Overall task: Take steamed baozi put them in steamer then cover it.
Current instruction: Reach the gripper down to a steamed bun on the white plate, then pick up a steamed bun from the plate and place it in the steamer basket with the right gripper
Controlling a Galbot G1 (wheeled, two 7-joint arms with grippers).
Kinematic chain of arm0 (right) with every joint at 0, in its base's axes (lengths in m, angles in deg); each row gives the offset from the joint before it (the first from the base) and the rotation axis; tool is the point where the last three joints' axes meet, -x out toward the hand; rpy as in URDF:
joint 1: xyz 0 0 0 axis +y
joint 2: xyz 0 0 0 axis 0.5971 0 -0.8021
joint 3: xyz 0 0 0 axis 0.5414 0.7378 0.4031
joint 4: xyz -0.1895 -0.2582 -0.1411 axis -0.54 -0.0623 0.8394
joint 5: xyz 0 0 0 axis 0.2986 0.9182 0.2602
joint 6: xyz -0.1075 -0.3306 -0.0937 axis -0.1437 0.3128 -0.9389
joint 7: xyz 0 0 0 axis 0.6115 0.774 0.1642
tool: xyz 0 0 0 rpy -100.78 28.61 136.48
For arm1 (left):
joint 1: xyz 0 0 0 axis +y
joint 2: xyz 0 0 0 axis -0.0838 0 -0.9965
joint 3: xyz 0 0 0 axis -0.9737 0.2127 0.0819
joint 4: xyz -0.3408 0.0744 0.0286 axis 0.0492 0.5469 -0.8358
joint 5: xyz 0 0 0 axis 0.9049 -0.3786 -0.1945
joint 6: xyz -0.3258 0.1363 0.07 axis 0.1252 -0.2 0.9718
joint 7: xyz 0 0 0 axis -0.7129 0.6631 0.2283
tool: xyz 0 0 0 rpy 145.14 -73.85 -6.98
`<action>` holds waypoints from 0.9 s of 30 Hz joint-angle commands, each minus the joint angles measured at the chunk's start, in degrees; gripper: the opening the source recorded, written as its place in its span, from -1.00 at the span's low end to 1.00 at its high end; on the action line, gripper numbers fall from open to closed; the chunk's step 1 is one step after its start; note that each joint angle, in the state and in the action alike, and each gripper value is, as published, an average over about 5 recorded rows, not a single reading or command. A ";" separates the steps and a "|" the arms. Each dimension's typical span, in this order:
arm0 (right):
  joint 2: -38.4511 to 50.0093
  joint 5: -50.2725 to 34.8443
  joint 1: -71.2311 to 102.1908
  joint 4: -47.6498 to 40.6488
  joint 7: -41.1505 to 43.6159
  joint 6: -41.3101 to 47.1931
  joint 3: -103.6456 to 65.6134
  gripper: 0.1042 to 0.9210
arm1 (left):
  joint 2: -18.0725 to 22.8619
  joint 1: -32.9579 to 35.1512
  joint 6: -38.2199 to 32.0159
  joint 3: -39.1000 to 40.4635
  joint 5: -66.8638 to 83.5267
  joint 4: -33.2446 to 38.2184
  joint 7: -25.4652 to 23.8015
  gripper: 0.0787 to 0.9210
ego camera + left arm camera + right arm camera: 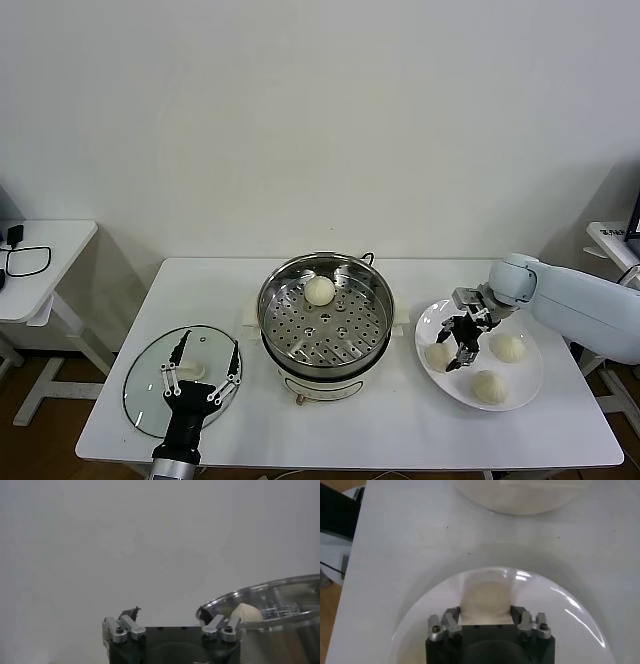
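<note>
The steamer (270, 300) stands mid-table with one baozi (319, 290) on its perforated tray; both also show in the left wrist view, steamer (280, 595) and baozi (246, 612). Three baozi lie on a white plate (430, 318) at the right. My right gripper (462, 352) is down on the plate's left baozi (436, 356), and its fingers are closing around that bun's sides (486, 600) while it rests on the plate (560, 595). The other two (508, 347) (488, 386) lie free. My left gripper (208, 350) hangs open and empty over the glass cover (145, 390) at the front left.
The white table (400, 430) carries everything. A small side table (50, 260) with a black cable stands at the far left, and another table corner (615, 240) shows at the right edge. A plain wall is behind.
</note>
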 commanded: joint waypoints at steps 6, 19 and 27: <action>1.28 -0.04 -8.03 2.01 2.98 -0.47 2.74 0.31 | -0.26 -0.01 0.09 0.11 0.09 0.48 0.06 0.77; -10.27 -11.26 -40.24 7.51 13.05 1.80 15.97 0.29 | -0.77 -0.61 0.15 1.27 -0.10 1.41 0.22 0.77; -22.72 -24.02 -45.29 13.51 6.60 8.30 20.01 0.28 | -0.93 -1.79 0.49 1.35 -0.72 0.80 0.69 0.77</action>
